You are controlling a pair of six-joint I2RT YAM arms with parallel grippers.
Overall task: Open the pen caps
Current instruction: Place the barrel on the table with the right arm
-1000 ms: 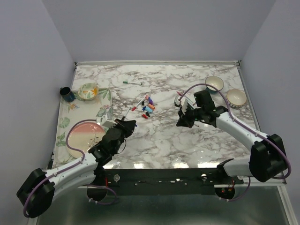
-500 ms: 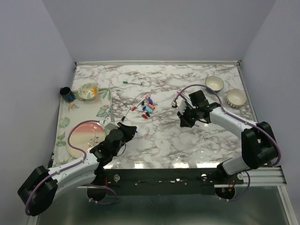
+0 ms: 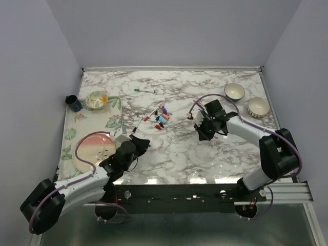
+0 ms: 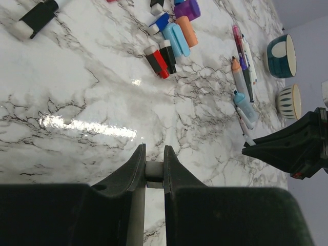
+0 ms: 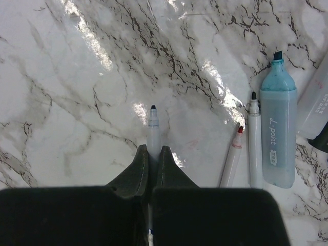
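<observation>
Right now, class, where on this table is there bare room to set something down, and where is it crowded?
Bare marble: the back strip between the green pen and the bowls, and the near middle between the left arm and the right arm. Crowded: the caps heaped mid-table, the pens beside the right gripper, and the laden tray at left.

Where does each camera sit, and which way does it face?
Top: above and behind, looking down on the marble table; left arm and right arm show.
Left wrist: on the left arm, looking low across at the pen caps; its fingers pinch a small pale object.
Right wrist: on the right arm, looking down; its fingers pinch a thin pen.
Top and left wrist share the pen caps.
</observation>
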